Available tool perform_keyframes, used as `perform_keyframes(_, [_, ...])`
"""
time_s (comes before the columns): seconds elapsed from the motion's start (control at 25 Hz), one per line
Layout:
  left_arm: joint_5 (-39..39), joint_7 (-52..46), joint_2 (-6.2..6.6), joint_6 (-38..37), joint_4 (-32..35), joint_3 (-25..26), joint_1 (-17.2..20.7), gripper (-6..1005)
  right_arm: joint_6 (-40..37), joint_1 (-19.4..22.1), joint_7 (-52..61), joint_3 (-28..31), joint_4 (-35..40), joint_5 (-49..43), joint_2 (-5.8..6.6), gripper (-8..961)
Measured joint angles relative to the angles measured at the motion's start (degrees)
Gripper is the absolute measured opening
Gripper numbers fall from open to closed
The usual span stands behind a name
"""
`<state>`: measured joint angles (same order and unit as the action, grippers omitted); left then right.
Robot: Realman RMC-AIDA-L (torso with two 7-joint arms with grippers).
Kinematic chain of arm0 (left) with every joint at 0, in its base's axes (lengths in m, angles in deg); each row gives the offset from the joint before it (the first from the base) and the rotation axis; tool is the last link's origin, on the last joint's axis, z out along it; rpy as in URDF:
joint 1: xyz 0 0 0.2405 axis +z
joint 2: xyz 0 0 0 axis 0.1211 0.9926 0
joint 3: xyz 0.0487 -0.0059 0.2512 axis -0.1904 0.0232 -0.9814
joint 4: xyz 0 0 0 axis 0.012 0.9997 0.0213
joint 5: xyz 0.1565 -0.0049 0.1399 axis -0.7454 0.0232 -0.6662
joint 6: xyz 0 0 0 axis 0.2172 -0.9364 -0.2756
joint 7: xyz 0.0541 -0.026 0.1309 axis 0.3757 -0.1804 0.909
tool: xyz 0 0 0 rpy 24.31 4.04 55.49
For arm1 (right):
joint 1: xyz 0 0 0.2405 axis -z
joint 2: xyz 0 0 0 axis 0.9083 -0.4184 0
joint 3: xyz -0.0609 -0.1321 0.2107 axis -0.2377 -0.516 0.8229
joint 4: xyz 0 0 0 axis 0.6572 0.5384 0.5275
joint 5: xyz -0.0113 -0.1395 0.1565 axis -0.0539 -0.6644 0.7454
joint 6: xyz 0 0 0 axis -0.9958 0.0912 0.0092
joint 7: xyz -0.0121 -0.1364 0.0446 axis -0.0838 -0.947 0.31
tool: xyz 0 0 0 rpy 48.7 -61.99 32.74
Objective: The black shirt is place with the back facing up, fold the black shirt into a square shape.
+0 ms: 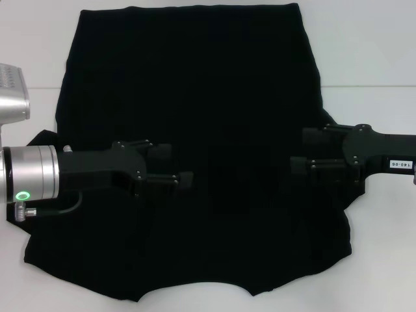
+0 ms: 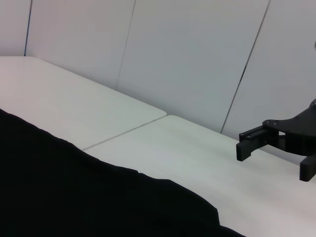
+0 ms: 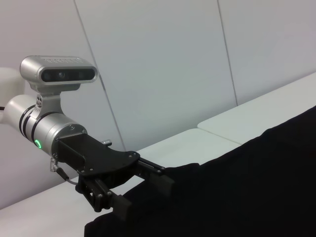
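The black shirt [image 1: 195, 143] lies spread flat over the white table [image 1: 370, 52], covering most of it. The left pincer [image 1: 172, 164] reaches in over the shirt's left half, its fingers [image 1: 185, 179] parted with nothing between them. The right pincer [image 1: 304, 151] comes in from the opposite side over the shirt's right edge, likewise spread and empty. A small white label [image 1: 400, 164] on the right arm reads "140-06".

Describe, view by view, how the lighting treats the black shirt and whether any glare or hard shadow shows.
Head view: the plain matte black fabric shirt reads as one flat dark mass, folds barely visible, no glare on the white table. Left wrist view: even light, soft shadows. Right wrist view: mild sheen on the silver arm housing.
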<state>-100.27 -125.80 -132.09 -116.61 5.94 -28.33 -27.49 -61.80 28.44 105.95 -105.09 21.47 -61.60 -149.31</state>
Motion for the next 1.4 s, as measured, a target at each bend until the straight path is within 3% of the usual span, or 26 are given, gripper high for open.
perform_keyframes(0.56, [0.2, -0.2, 0.00, 0.1, 0.0, 0.0, 0.1, 887, 0.1, -0.1, 0.0, 0.2, 0.1, 0.1, -0.09, 878])
perform_keyframes(0.72, [-0.8, -5.5, 0.11, 3.5, 0.2, 0.7, 0.0, 887, 0.5, -0.2, 0.0, 0.2, 0.1, 0.3, -0.20, 877])
perform_keyframes(1.2, [-7.6, -16.6, 1.66, 8.8, 4.2, 15.4, 2.3, 888, 2.3, -2.6, 1.4, 0.1, 0.1, 0.4, -1.29, 874])
perform_keyframes(1.4, [-11.4, -22.8, 1.92, 11.7, 7.4, 19.2, 4.1, 888, 4.1, -3.7, 1.4, 0.1, 0.0, 0.4, -2.00, 873])
